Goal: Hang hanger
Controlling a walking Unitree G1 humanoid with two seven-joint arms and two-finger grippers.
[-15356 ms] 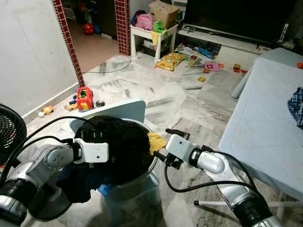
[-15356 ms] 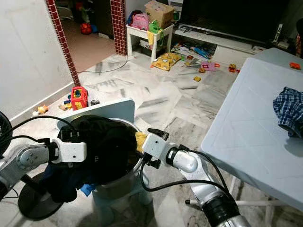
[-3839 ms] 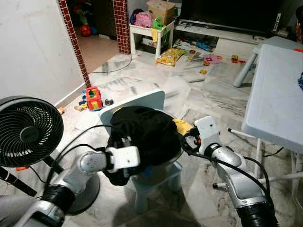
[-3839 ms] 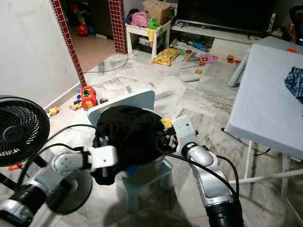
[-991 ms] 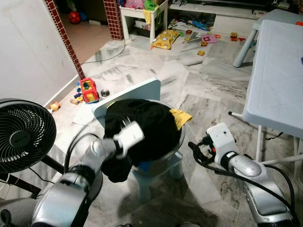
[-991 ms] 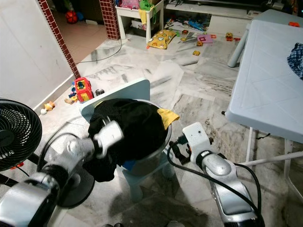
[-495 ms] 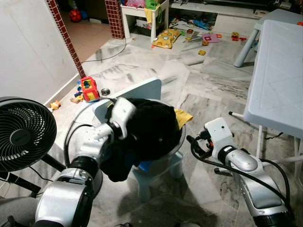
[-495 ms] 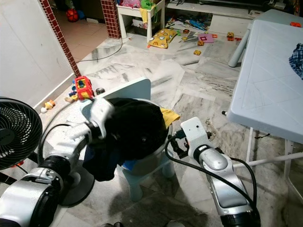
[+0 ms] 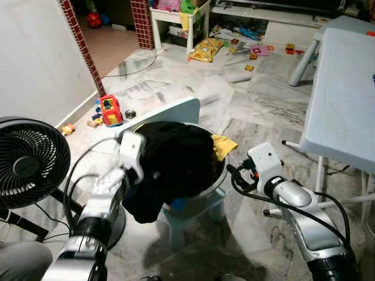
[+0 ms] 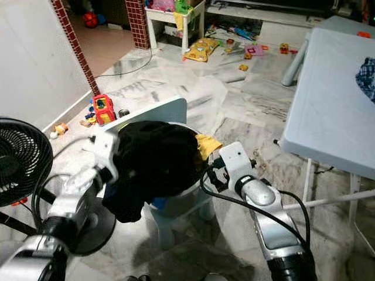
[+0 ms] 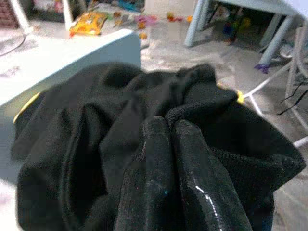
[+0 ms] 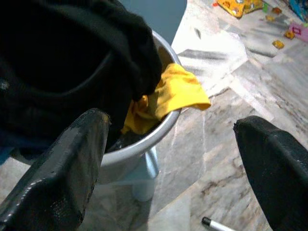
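A grey-veined marble floor (image 9: 258,93) is running through a living room, with a white wall (image 9: 35,52) and a red brick pillar (image 9: 79,44) standing on the robot's left and a low white shelf (image 9: 176,17) of toys sitting at the far end. Toys are lying scattered across the far floor, among them a yellow cushion (image 9: 205,48) and a red toy truck (image 9: 109,109) near the wall. A pale blue plastic table (image 9: 343,93) is standing to the right, and a black fan (image 9: 29,161) is standing close on the left. Just ahead, a small light blue chair (image 9: 187,205) is carrying a silver metal basin (image 12: 159,130) heaped with a black garment (image 9: 176,158), and a yellow cloth (image 12: 175,91) is hanging over the basin's rim on the right side. The left gripper (image 11: 166,144) is pressing into the black garment with its 2 fingers (image 11: 192,173) closed together side by side, while their tips are showing in front of the cloth. The right gripper (image 12: 168,144) is hovering just beside the basin, by the yellow cloth, with its 2 fingers (image 12: 62,163) spread wide and touching nothing. No hanger can be made out in these views.
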